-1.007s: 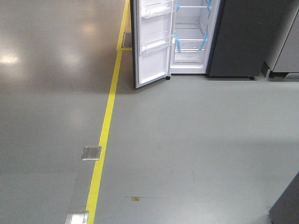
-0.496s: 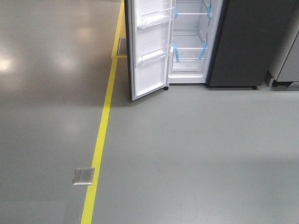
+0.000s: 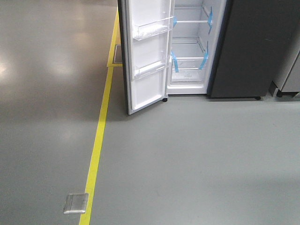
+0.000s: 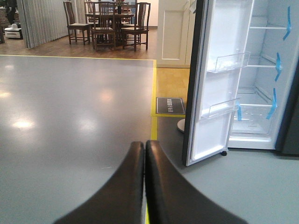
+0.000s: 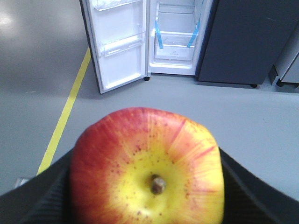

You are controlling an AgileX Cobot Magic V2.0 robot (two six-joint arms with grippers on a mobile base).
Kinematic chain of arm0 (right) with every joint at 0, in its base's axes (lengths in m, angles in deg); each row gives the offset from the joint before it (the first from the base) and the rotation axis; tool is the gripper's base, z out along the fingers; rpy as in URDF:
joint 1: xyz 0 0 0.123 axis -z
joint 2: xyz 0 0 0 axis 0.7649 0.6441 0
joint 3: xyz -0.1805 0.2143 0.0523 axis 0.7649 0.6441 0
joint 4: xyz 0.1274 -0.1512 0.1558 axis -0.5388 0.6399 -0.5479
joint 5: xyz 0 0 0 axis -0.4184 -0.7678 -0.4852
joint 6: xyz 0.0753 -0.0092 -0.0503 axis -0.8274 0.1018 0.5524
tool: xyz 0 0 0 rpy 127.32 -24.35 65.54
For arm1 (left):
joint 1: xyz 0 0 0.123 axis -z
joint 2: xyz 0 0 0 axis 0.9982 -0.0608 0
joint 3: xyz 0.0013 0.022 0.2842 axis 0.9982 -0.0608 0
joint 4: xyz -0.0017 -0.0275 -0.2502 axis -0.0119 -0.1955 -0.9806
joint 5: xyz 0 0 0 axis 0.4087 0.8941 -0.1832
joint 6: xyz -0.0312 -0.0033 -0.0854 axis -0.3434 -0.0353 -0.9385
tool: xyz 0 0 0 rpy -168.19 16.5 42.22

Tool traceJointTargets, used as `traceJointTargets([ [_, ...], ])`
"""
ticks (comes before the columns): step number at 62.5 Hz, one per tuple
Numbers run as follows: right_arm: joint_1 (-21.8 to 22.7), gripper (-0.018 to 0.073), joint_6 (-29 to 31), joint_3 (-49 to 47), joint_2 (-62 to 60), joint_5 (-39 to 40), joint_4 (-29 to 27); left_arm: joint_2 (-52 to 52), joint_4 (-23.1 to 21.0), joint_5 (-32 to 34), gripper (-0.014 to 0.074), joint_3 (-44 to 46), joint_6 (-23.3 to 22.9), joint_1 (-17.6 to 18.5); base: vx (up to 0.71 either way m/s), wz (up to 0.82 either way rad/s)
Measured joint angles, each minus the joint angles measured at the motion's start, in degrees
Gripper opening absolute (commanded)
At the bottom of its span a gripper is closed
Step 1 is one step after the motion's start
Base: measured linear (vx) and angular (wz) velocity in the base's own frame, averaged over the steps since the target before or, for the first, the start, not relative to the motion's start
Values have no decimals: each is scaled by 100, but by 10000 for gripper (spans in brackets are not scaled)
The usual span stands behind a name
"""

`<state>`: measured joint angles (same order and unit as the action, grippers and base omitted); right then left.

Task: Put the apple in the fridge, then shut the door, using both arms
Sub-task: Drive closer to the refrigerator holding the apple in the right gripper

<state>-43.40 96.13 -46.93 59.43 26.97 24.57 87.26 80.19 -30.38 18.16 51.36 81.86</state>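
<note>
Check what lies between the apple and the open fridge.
Only bare grey floor between apple and fridge, in the right wrist view; the yellow line runs beside it.

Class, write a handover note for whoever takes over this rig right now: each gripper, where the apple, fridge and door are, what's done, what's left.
Left fingers: shut, holding nothing.
Right fingers: shut on the apple, stem end towards the wrist camera.
Fridge: ahead across the floor; door swung wide open.
Done: apple picked up.
Left: drive closer, set the apple inside, close the door.
</note>
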Motion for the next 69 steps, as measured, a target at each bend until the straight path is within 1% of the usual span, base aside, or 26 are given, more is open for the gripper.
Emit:
traceJointTargets([
  [69,0,23,0,0,0,0,0,0,0,0,-6,0,0,0,27,-1],
])
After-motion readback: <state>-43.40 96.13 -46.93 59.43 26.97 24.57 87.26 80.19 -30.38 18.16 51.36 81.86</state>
